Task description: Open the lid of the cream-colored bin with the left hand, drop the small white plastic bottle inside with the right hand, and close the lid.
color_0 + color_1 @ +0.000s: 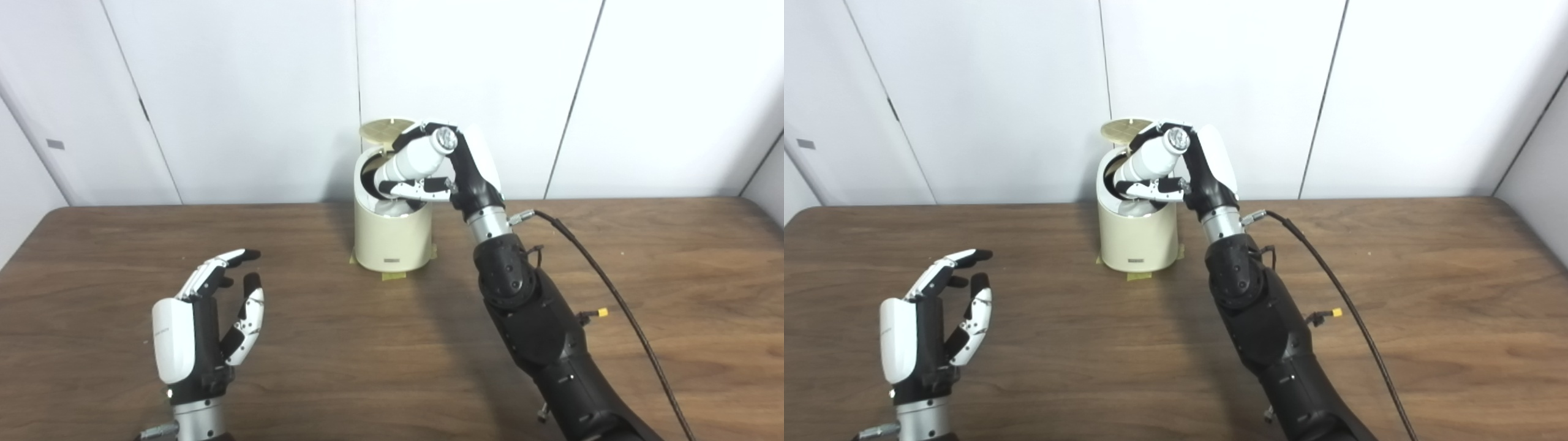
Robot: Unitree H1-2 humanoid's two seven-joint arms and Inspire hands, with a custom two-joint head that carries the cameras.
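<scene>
Nearest the cameras, the left hand (205, 318) stands upright above the brown wooden table (674, 294), palm turned inward, its fingers spread apart and curved around nothing; it is well apart from the bin. The right arm (1268, 324), black-sleeved, rises from the lower edge and reaches forward across the table, with a dark cable (618, 300) trailing from its wrist back toward the lower right. Farther on, the right hand (450, 168) is clamped around the small white plastic bottle (411, 160), which lies tilted: its cap end points up and to the right, its lower end slants down and to the left into the open mouth of the bin. The cream-colored bin (393, 236), a round upright container, stands at the far middle of the table, with strips of yellowish tape (392, 275) visible at its base. Its lid (384, 128) is raised, standing up behind the opening so that its round underside faces forward. Whether the bottle touches the bin's rim cannot be told. Behind the table stands a wall of white panels (998, 92) with dark vertical seams.
</scene>
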